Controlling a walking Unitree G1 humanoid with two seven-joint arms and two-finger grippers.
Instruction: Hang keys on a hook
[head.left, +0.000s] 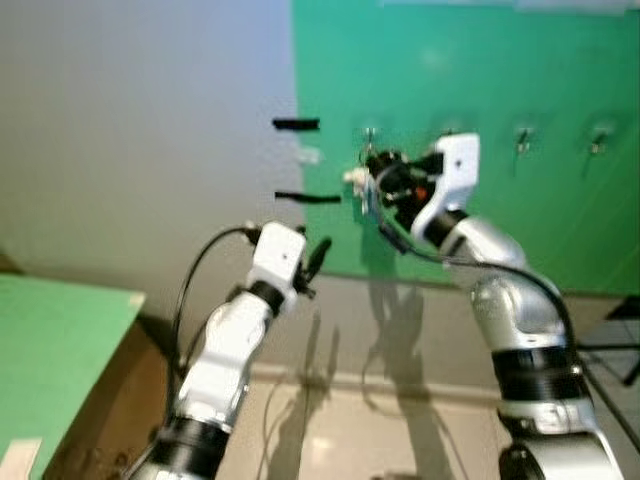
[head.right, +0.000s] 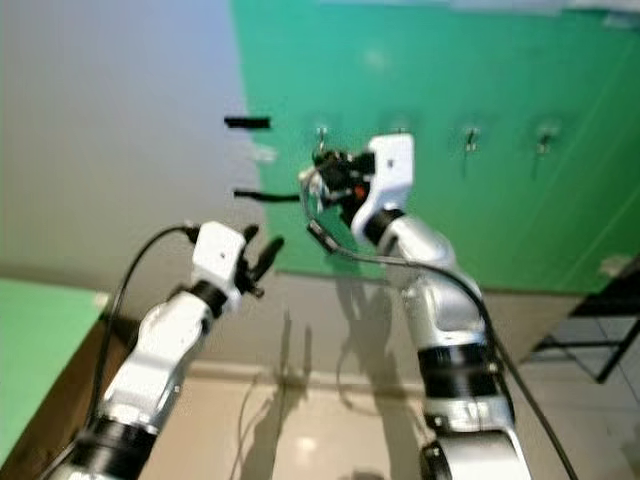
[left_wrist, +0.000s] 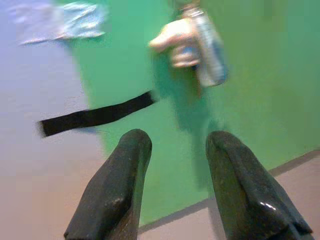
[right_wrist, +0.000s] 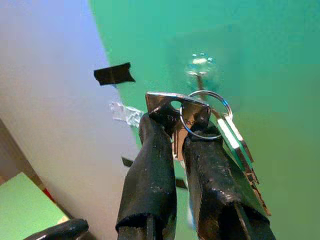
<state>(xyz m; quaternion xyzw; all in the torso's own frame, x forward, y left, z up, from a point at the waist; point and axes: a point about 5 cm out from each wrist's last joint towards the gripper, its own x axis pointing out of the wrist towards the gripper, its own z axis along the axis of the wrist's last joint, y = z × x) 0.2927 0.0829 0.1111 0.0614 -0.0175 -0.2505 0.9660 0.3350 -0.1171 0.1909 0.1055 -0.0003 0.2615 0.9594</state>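
A bunch of silver keys (right_wrist: 234, 141) on a round ring (right_wrist: 223, 105) is pinched by its flat metal tag between the fingers of my right gripper (right_wrist: 172, 122), which is shut on it. The gripper (head.left: 372, 182) is raised against the green wall, with the ring just below the leftmost small metal hook (right_wrist: 199, 66), (head.left: 370, 134). Whether the ring touches the hook is unclear. My left gripper (head.left: 320, 252) is held up lower and to the left, open and holding nothing; its two fingers (left_wrist: 125, 165) point at the wall.
More hooks (head.left: 522, 140) (head.left: 598, 140) run to the right along the green wall panel. Two black tape strips (head.left: 296, 124) (head.left: 308, 197) mark the grey wall. A green-topped table (head.left: 50, 350) stands at the left, a black frame (head.left: 620, 345) at the right.
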